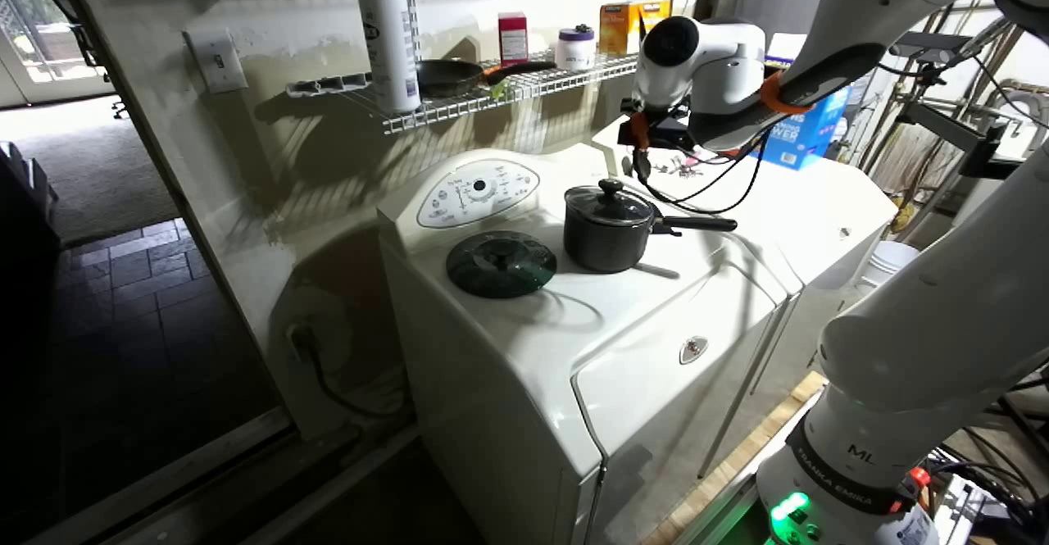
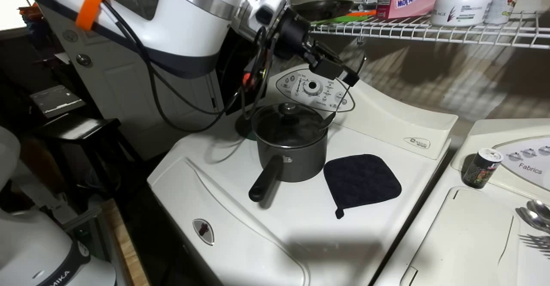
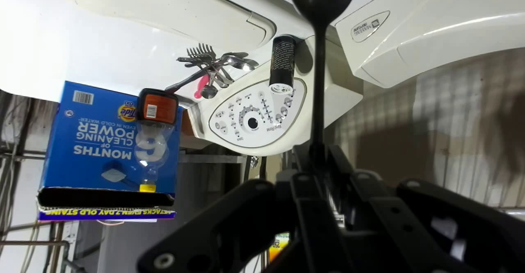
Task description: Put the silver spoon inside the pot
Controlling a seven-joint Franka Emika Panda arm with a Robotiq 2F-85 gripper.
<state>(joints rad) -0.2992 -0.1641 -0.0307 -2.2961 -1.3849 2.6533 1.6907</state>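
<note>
The pot (image 1: 605, 243) is a dark grey saucepan with a long black handle and stands on the white machine; it also shows in an exterior view (image 2: 296, 163). A glass lid with a black knob (image 2: 288, 113) sits on it. My gripper (image 2: 351, 76) is shut on a spoon (image 2: 342, 99), above and beside the pot, with the spoon's bowl pointing down. In that view the bowl overlaps the lid's rim; in an exterior view the gripper (image 1: 638, 129) is higher and behind the pot. In the wrist view the spoon (image 3: 320, 76) looks dark, between the fingertips (image 3: 319, 156). The pot is out of the wrist view.
A dark disc-shaped lid (image 1: 501, 266) lies beside the pot. A dark pot holder (image 2: 363, 180) lies on its other side. A wire shelf (image 1: 459, 106) with bottles and a pan hangs behind. Cutlery (image 3: 213, 65), a black shaker (image 3: 283, 61) and a blue box (image 3: 106, 141) stand on the neighbouring machine.
</note>
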